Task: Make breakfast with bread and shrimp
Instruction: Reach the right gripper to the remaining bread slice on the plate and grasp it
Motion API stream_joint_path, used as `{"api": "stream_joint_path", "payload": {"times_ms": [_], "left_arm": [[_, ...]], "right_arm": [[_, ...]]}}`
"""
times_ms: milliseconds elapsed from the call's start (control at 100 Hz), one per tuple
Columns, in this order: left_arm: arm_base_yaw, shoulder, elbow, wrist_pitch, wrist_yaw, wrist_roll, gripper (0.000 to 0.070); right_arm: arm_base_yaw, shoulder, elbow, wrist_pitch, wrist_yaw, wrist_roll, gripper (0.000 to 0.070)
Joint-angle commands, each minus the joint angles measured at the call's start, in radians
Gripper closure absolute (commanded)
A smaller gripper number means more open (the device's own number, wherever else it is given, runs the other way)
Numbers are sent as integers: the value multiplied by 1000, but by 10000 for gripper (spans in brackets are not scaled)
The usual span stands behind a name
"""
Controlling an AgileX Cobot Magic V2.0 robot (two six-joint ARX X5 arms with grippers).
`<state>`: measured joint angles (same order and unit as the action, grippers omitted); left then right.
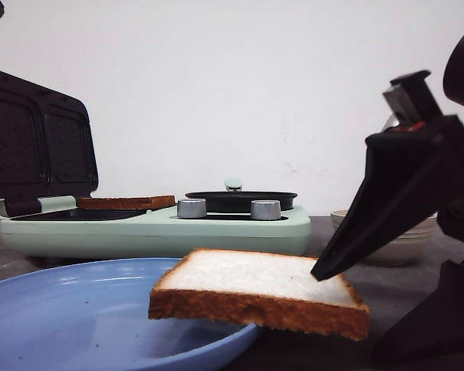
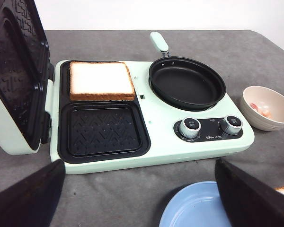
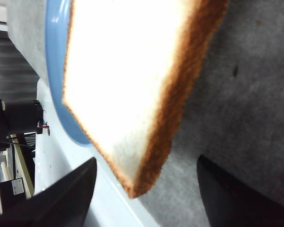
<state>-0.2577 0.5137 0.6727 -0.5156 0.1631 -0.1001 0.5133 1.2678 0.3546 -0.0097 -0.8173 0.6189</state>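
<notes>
1 bread slice (image 2: 101, 80) lies in the far well of the sandwich maker (image 2: 146, 111). My left gripper (image 2: 142, 198) hangs open, empty. My right gripper (image 1: 332, 267) touches slice 2 (image 1: 259, 292) overhanging the blue plate (image 1: 69, 317); grip state unclear. Risk: corner hold, slice tips off.

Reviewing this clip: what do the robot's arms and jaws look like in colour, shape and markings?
The right gripper is matte black, its jaw a long wedge tapering to a point. Above it sits a blocky black housing with a small red detail and a grey metal part. The left gripper shows only two broad, dark wedge-shaped jaws in its wrist view. No cables or printed markings are visible.
</notes>
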Motion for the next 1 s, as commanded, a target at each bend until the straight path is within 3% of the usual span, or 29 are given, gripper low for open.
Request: {"api": "stream_joint_path", "payload": {"times_ms": [0, 370, 410, 520, 600, 990], "left_arm": [[-3, 1, 3, 13, 1, -6, 145], [-3, 1, 3, 13, 1, -6, 145], [-3, 1, 3, 13, 1, -6, 145], [-3, 1, 3, 13, 1, -6, 145], [-3, 1, 3, 13, 1, -6, 145], [-3, 1, 3, 13, 1, -6, 145]], "right_arm": [[15, 13, 2, 23, 2, 21, 285], [80, 13, 2, 97, 29, 65, 303], [87, 13, 2, 100, 45, 74, 356], [99, 13, 2, 101, 73, 86, 598], [103, 13, 2, 99, 89, 94, 691], [103, 3, 2, 167, 107, 156, 694]]}}
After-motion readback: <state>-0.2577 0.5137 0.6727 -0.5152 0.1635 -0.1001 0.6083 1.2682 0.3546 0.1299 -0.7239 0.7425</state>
